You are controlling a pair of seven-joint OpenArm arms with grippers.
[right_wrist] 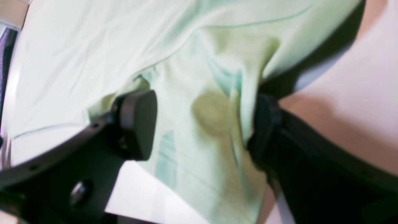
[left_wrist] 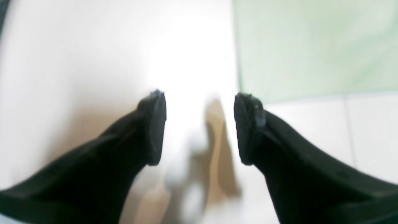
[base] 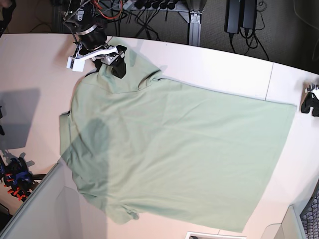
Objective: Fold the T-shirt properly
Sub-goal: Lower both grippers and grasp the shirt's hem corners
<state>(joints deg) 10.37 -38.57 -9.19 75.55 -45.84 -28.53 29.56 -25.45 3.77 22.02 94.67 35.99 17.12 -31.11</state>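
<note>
The pale mint-green T-shirt (base: pixel 179 154) lies spread flat on the white table (base: pixel 214 64), its straight hem toward the right. My right gripper (base: pixel 113 63) sits over the shirt's upper-left corner. In the right wrist view that gripper (right_wrist: pixel 202 124) stands open with a raised fold of the T-shirt (right_wrist: pixel 77 62) between its black fingers (right_wrist: pixel 140 124). My left gripper (base: pixel 310 102) rests on bare table just past the hem's far corner. Seen from the left wrist, it (left_wrist: pixel 200 127) is open with nothing between its fingers, and the T-shirt (left_wrist: pixel 311 46) shows at the upper right.
Cables and power bricks (base: pixel 149 7) hang behind the table's far edge. A seam (base: pixel 269 82) runs across the tabletop on the right. Orange and blue clamps (base: pixel 17 179) sit off the lower-left edge, beside a grey panel (base: pixel 35 209).
</note>
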